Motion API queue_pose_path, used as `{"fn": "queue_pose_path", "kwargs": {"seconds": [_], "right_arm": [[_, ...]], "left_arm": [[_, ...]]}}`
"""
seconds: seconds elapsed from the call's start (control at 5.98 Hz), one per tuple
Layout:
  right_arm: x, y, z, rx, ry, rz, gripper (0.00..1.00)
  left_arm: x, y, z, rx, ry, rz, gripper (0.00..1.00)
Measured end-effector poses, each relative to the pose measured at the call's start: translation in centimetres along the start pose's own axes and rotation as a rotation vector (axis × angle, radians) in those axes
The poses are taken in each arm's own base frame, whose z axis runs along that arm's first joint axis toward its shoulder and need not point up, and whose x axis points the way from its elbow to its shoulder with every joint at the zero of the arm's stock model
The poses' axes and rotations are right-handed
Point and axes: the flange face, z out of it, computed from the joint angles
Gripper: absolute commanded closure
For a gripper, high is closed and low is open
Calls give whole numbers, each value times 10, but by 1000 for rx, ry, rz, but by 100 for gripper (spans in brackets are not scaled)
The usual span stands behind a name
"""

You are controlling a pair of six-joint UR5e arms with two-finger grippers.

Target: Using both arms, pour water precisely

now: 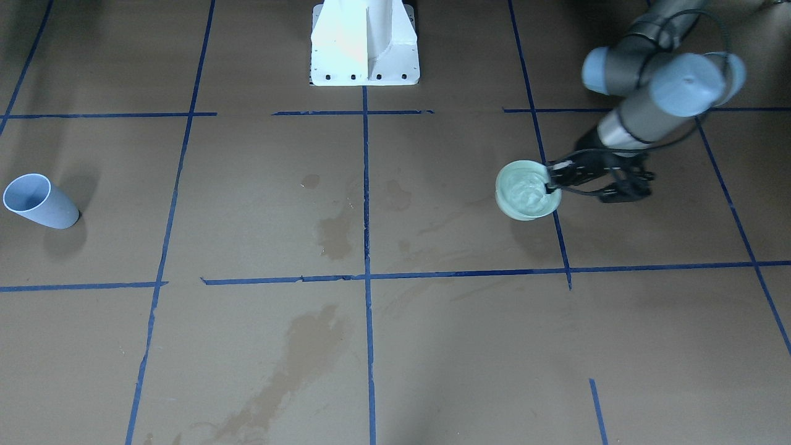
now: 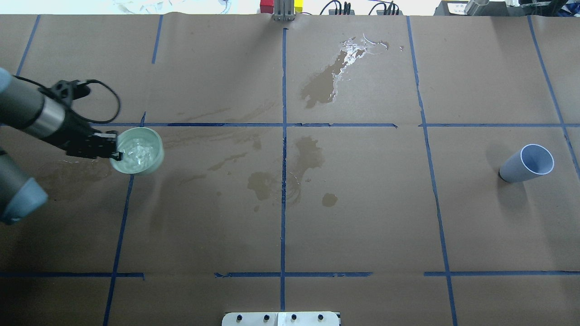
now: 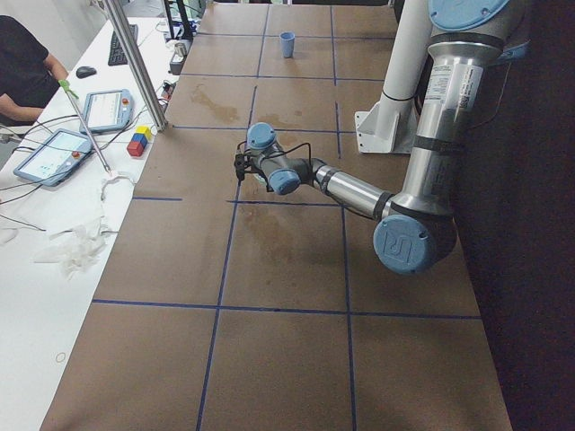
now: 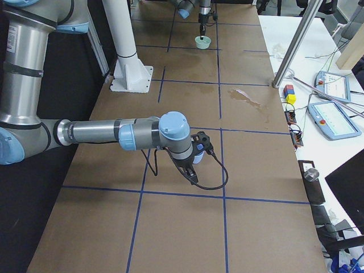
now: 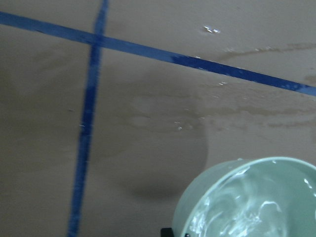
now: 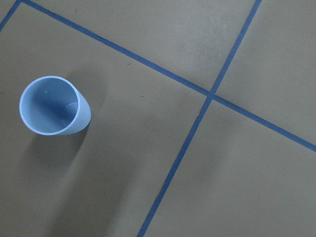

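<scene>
Brown paper covers the counter (image 2: 362,217), crossed by blue tape lines (image 2: 284,181) and blotched with darker wet stains (image 2: 317,86), some of them glinting near the far edge.

The water (image 2: 136,151) sits in a pale green cup (image 2: 159,156) on the robot's left side, filling it only partway, its surface rippled. The left arm (image 2: 27,113) reaches down from above, and the left pincer (image 2: 115,153) is clamped on the cup's rim, one finger inside the wall and one outside. In the left wrist view the cup's shadow lies apart from it, so it probably hangs a little above the counter, though I cannot be sure.

With water in it, the cup is likely the heavy item here, and a hold at one edge of the rim lets it swing or tip. The wall looks thin and may be wet, so slipping is a risk. Slow, level travel would suit it.

Well apart, on the robot's right side, a light blue cup (image 2: 521,170) stands upright and looks empty. It is probably light and easily knocked over, and the upper wall is the likely place to hold it.

The right arm (image 4: 102,133) shows only in the side view, its right pincer (image 4: 192,173) pointing down. Its fingers are apart.
</scene>
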Motion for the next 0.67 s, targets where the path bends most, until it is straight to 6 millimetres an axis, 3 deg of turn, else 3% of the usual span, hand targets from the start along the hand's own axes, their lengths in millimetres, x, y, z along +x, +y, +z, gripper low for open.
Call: {"fn": "queue_pose_path", "kwargs": {"seconds": [0.33, 0.67], "right_arm": [[0, 1, 0, -1, 4, -1, 0], [-2, 3, -1, 0, 5, 0, 0]], "left_arm": [[-78, -3, -18, 11, -43, 39, 100], [-130, -11, -19, 19, -79, 30, 100]]}}
